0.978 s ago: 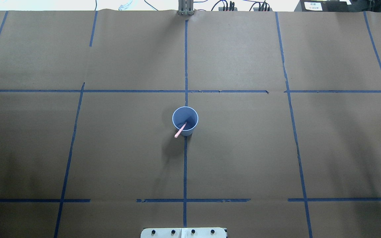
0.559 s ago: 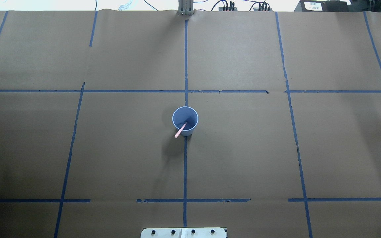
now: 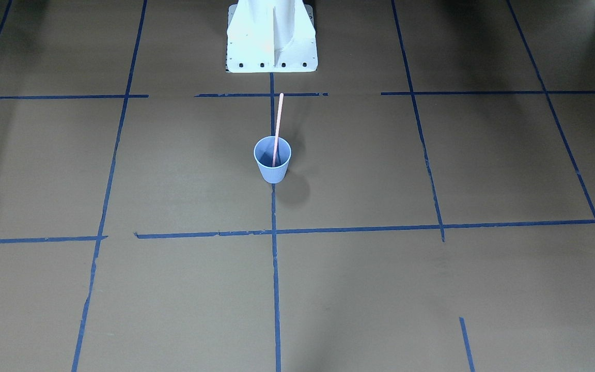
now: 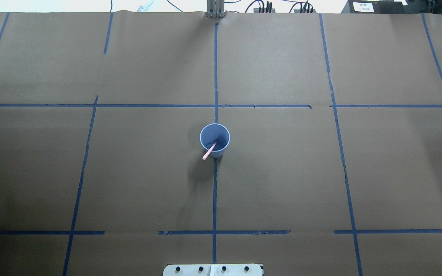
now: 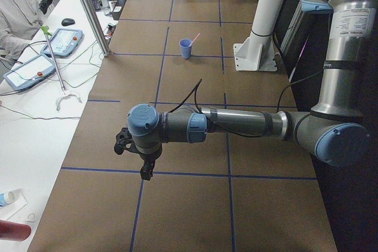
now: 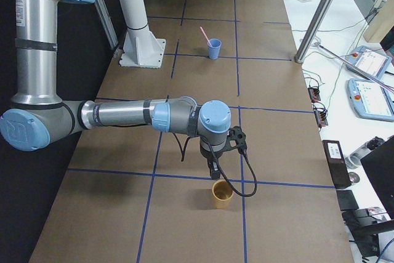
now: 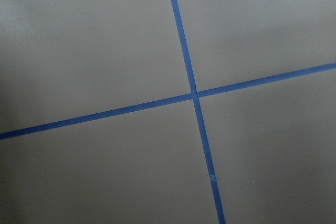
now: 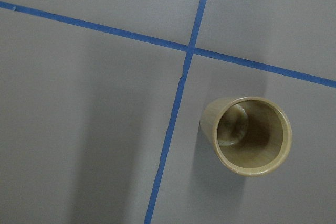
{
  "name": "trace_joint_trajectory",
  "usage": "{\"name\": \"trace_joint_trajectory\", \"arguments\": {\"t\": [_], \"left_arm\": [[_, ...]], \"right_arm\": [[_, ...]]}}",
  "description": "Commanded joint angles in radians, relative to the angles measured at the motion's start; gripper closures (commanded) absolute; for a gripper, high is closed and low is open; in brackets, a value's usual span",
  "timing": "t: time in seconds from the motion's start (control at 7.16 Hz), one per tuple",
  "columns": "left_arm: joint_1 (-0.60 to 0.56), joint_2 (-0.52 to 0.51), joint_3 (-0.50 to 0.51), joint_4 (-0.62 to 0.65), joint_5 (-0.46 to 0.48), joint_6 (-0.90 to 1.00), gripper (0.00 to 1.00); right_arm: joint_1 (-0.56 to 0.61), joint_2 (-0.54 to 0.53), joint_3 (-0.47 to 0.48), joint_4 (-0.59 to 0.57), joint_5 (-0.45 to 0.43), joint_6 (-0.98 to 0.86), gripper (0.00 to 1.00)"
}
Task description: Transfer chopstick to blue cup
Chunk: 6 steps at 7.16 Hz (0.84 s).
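The blue cup [image 4: 221,133] stands upright at the table's middle, on the centre tape line. The pink chopstick [image 4: 209,151] stands inside it, leaning over the rim towards the robot's base; the front-facing view shows the cup [image 3: 272,173] and chopstick [image 3: 278,121] too. My left gripper [image 5: 145,168] hangs over bare table near the left end, far from the cup. Above the right end, my right gripper [image 6: 212,167] hangs by a tan cup. Both grippers show only in the side views, so I cannot tell whether they are open or shut.
A tan wooden cup [image 8: 252,135] stands upright under the right wrist, beside a tape crossing. The white robot base [image 3: 271,36] is at the table's near edge. A person sits with tablets [image 5: 62,41] at a side desk; a metal pole [image 5: 88,10] stands at the table's far edge.
A dark part at the right edge of the overhead view one second ago has left that view. The cup and chopstick have not moved.
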Motion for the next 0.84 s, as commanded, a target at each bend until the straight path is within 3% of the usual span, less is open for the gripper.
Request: {"name": "trace_joint_trajectory", "arguments": {"t": [0.0, 0.42, 0.7], "left_arm": [[0.002, 0.005, -0.031, 0.0, 0.007, -0.003, 0.0], [0.002, 0.056, -0.071, -0.003, 0.035, 0.003, 0.0], [0.036, 0.056, -0.065, 0.003, 0.137, -0.007, 0.0]], "right_arm": [[-0.002, -0.007, 0.001, 0.002, 0.001, 0.004, 0.01], [-0.01, -0.007, 0.0, 0.003, 0.001, 0.016, 0.01], [-0.016, -0.007, 0.043, 0.003, 0.006, 0.018, 0.01]]}}
